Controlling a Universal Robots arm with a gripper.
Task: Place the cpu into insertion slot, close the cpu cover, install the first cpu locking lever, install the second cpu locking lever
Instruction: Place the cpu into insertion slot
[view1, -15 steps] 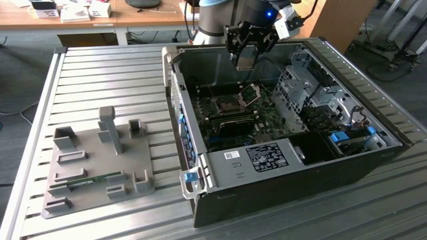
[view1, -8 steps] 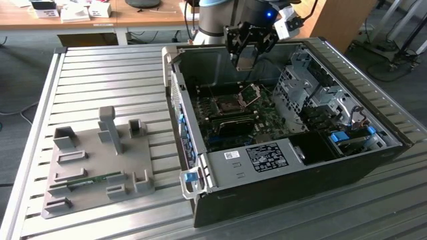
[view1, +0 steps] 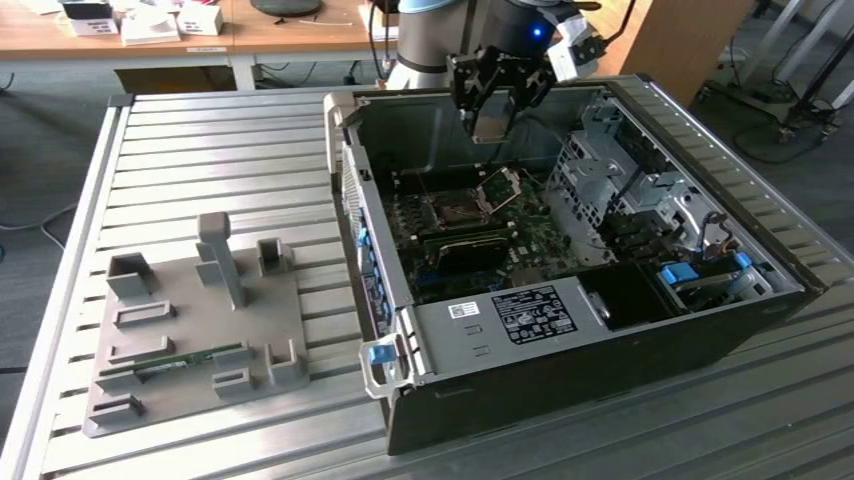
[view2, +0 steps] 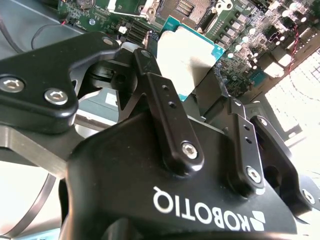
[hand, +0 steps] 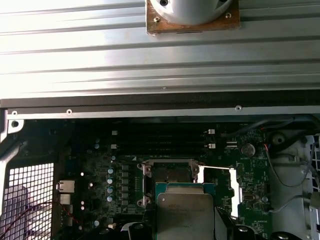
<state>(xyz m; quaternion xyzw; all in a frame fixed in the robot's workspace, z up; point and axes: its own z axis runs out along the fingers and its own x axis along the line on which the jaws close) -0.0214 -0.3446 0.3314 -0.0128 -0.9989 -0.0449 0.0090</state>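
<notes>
My gripper (view1: 491, 100) hangs over the open computer case, shut on the cpu (view1: 490, 120). The cpu is a small square chip with a pale silvery face, held clear above the green board. In the second wrist view the cpu (view2: 184, 57) sits clamped between the two black fingers (view2: 167, 112). The insertion slot (view1: 451, 210) lies below on the board and is bare. Beside it the cpu cover (view1: 502, 184) stands tilted up on its hinge. In the first wrist view the cpu (hand: 185, 215) hovers just short of the slot (hand: 170, 174), and the cover (hand: 231, 187) is swung open to one side.
The case walls (view1: 350, 190) ring the board, with a drive cage (view1: 614, 190) and cables at the exterior view's right. A grey fixture plate (view1: 200, 310) carrying a memory stick lies on the slatted metal table (view1: 200, 150) at the left. The arm's base (hand: 192, 12) is mounted behind the case.
</notes>
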